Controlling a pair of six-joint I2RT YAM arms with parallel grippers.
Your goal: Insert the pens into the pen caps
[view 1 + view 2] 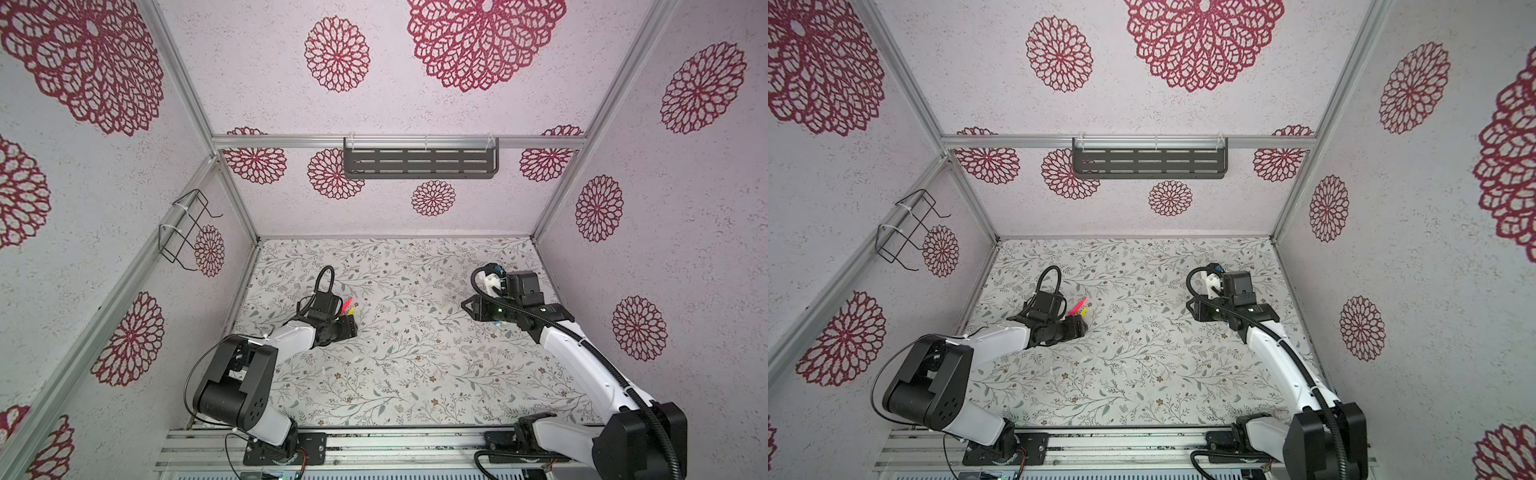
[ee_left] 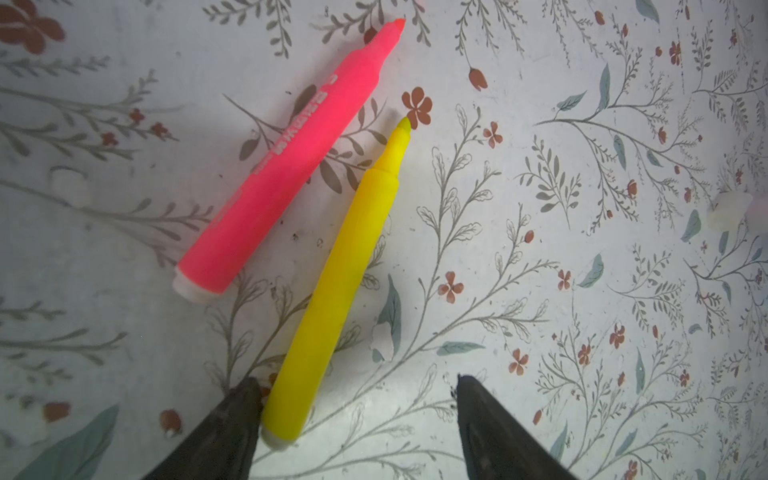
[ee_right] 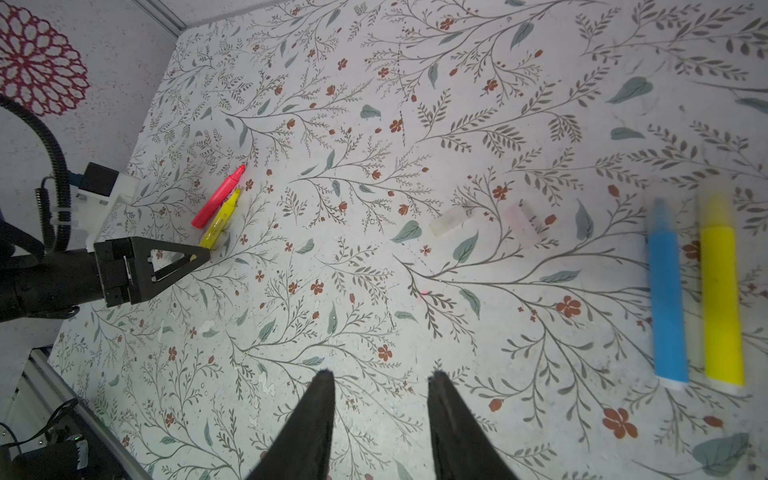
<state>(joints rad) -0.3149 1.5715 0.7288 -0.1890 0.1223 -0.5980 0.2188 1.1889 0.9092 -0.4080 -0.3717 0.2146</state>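
Two smooth, tapered sticks — pink pen [image 2: 291,158], yellow pen [image 2: 340,278] — lie at our spread left claw [image 2: 356,378]; right claw [image 3: 381,372] spread too.

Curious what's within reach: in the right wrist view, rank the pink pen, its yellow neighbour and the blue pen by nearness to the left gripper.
1. yellow pen: its end at the left gripper.
2. pink pen: alongside, just beyond the yellow.
3. blue pen: far across the mat.

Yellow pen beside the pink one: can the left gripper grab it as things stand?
Probably yes. The left gripper stands open around the back end of the yellow pen, close against one finger; the pink pen lies outside.
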